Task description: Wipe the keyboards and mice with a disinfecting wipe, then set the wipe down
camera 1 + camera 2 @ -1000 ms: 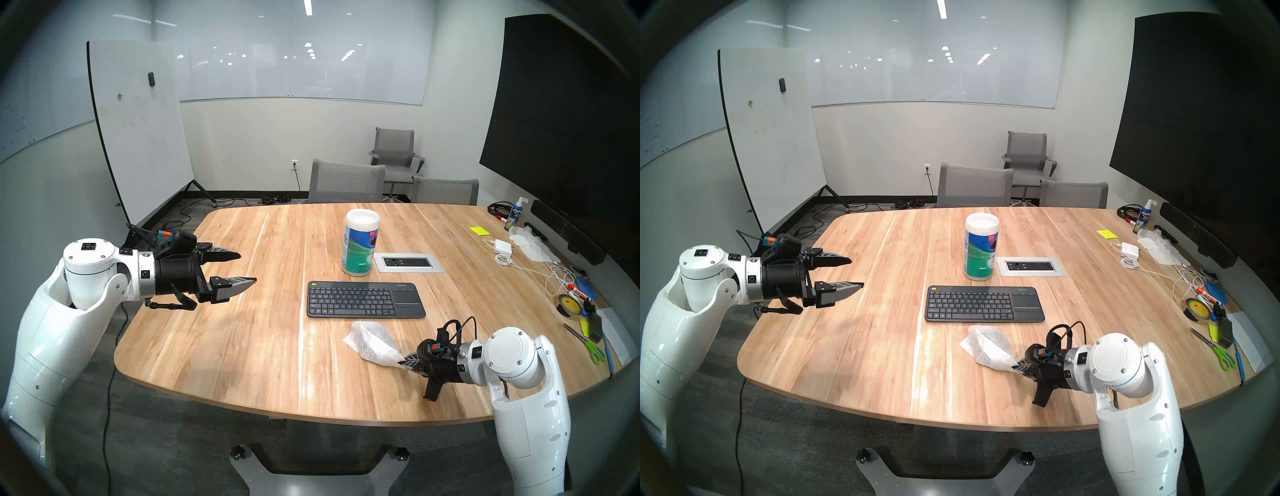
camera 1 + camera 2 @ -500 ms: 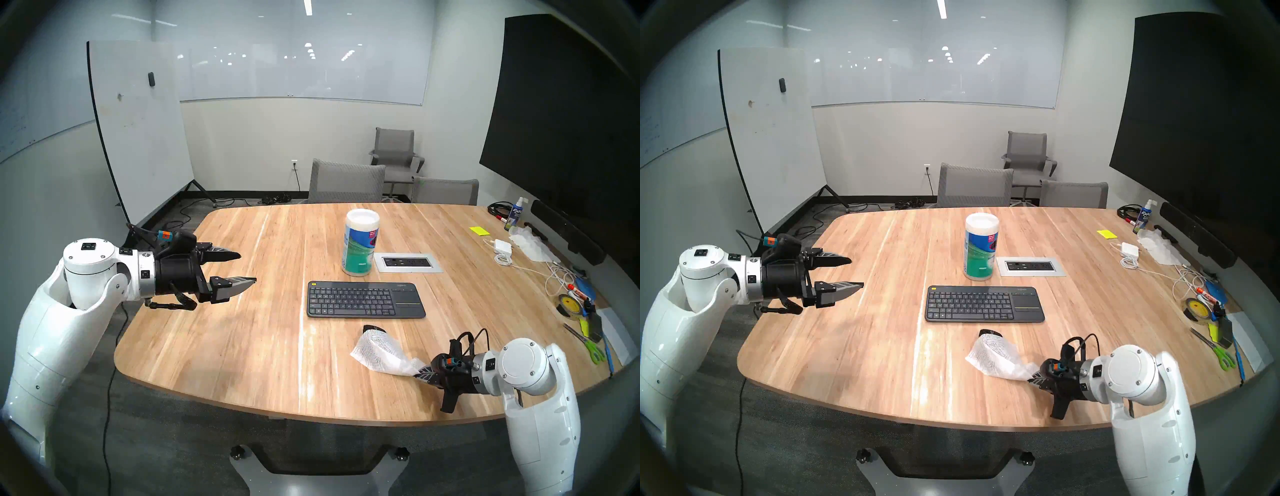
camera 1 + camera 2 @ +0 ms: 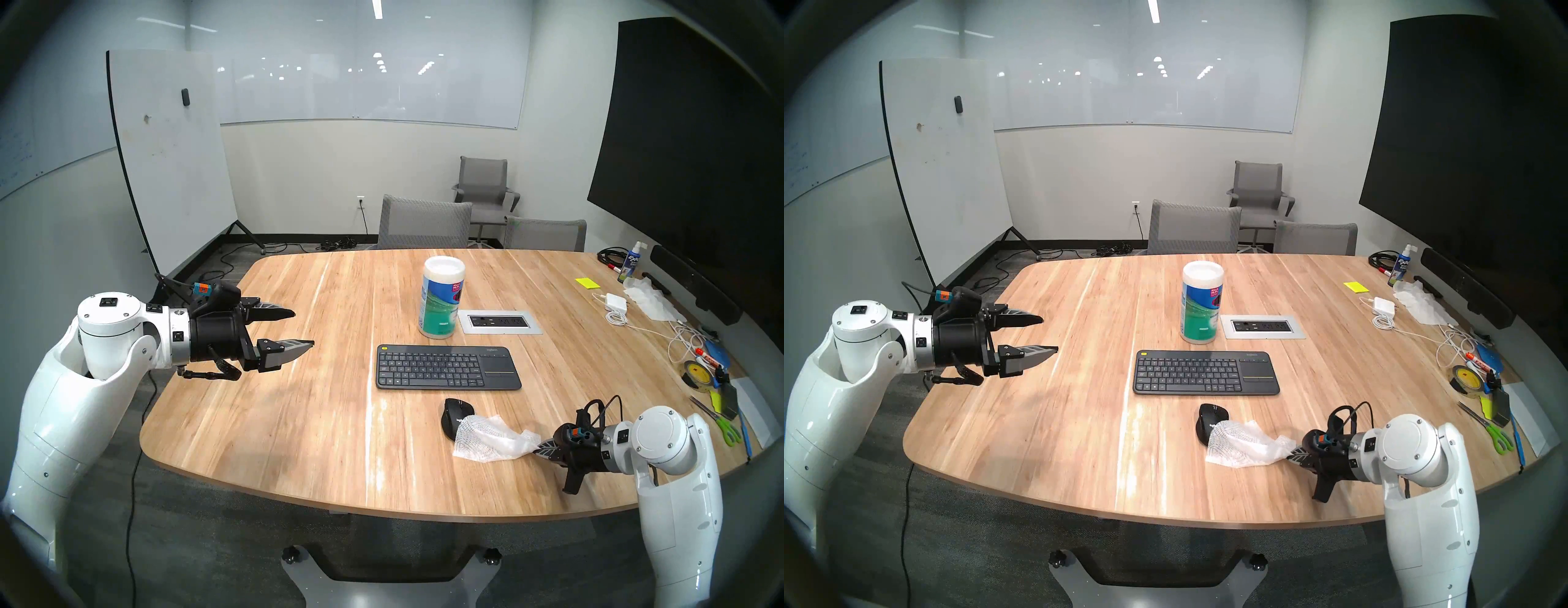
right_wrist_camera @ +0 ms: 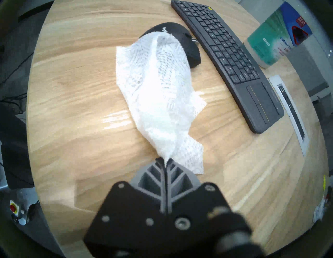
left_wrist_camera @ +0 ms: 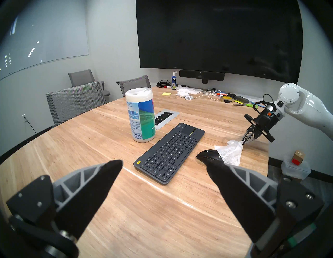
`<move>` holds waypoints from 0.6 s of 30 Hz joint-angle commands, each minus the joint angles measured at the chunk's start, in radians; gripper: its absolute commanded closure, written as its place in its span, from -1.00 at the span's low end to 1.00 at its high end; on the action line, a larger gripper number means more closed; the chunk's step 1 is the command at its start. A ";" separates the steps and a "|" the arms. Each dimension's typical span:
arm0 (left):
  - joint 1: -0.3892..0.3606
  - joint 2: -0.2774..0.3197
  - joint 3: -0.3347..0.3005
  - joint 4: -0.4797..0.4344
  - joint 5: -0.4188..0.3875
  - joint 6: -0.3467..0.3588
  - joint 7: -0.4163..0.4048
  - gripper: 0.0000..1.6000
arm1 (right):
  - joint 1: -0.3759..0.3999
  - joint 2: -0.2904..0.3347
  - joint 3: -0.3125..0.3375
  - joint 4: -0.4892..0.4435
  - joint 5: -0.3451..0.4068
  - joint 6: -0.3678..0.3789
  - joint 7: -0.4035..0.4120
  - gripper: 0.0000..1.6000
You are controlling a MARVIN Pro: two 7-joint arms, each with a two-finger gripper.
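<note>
Item: disinfecting wipe (image 3: 492, 441), pinched by one corner in the closed right end effector (image 3: 539, 449), trailing over the mouse (image 3: 453, 418) on the surface (image 3: 297, 416). Left end effector (image 3: 303, 329) stood open, empty. Handling advice: drag low, keeping cloth pressed across the mouse's back.

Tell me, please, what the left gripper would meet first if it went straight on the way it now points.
Probably the keyboard: the open left gripper points slightly downward across bare table toward it. Depth is unclear, so it might touch the wood first.
</note>
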 commanded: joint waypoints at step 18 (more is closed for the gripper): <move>-0.006 -0.001 -0.009 -0.007 -0.005 -0.001 -0.001 -1.00 | 0.275 -0.030 -0.022 0.111 0.018 0.119 -0.110 1.00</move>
